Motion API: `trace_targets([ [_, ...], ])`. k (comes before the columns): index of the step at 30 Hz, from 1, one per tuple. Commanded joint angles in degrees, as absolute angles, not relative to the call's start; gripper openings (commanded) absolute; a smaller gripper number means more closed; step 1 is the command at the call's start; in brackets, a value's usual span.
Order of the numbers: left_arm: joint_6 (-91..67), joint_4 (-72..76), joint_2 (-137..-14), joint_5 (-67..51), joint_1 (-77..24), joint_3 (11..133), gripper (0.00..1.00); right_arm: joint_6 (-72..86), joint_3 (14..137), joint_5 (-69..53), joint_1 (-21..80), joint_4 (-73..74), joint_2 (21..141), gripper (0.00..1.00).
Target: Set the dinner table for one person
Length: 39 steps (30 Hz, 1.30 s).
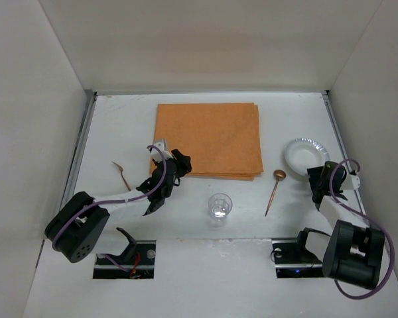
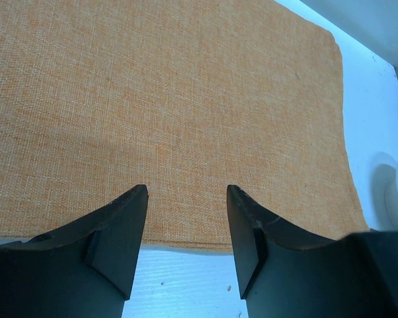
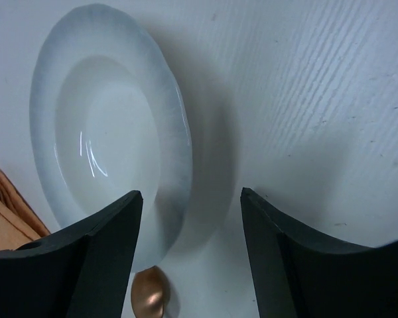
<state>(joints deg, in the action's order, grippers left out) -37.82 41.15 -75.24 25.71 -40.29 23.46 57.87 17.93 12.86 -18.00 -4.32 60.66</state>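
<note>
White matte bench [image 1: 126, 126] [image 3: 305, 99] with grey rails along both sides, spread beneath both arms and carrying everything else.

Left end effector [image 1: 177, 162] [image 2: 186, 192] poised over the bench at the near left corner of orange cloth [image 1: 209, 139] [image 2: 172, 99]. Fingers released, gap empty, tips over the cloth's near edge.

Right end effector [image 1: 320, 180] [image 3: 191, 195] low over the bench's right side, just near of white plate [image 1: 305, 154] [image 3: 106, 132]. Likewise released, nothing between fingers; plate rim and bare bench visible through the gap.

Clear glass [image 1: 219, 205] upright on bare bench, front centre.

Copper spoon [image 1: 275, 189] [image 3: 149, 298] lying between glass and plate, bowl toward the far side.

Fork [image 1: 122, 173] on bare bench, left of the left arm.
</note>
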Motion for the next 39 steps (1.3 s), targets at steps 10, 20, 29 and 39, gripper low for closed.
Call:
trace_targets([
  [10, -39.4, 44.7, -75.2, 26.6, -40.1, 22.6, 0.49, 63.8, 14.9, 5.2, -21.1, -31.9, 75.5, 0.47],
  [20, -39.6, 44.3, -74.8, 26.7, -39.9, 22.6, 0.49, 65.5, 13.7, 4.9, -20.7, -34.8, 70.5, 0.19],
  [29, -39.6, 44.2, -74.4, 27.2, -39.3, 22.3, 0.49, 57.6, 22.7, 15.1, -5.8, -18.8, 52.1, 0.16],
  [39, -41.7, 43.8, -74.3, 25.8, -36.5, 21.6, 0.48, 55.5, 45.9, 10.1, 22.0, -25.0, 78.8, 0.17],
])
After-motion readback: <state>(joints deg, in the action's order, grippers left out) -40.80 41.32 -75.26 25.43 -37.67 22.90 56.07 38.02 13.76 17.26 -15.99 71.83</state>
